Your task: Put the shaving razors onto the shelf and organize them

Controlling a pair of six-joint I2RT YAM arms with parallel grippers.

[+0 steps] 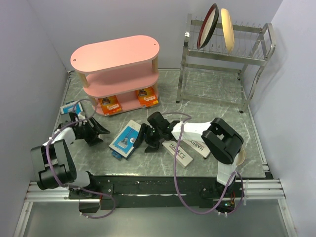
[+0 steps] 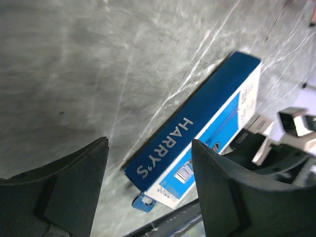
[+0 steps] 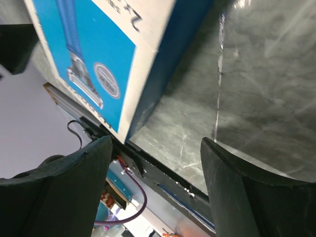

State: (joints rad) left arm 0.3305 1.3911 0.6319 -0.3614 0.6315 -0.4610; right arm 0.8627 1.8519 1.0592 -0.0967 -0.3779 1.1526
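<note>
The pink shelf stands at the back left, with two orange cards on its bottom tier. A blue-and-white pack lies flat on the table between my grippers. It shows in the left wrist view and in the right wrist view. My left gripper is open and empty, just left of it. My right gripper is open at the pack's right edge. A second blue-and-white pack lies at far left. Two white HARRY'S boxes lie under the right arm.
A steel wire dish rack stands at the back right, holding a dark plate and a cream plate. Walls close in on the left, back and right. The table's black front rail runs along the near edge.
</note>
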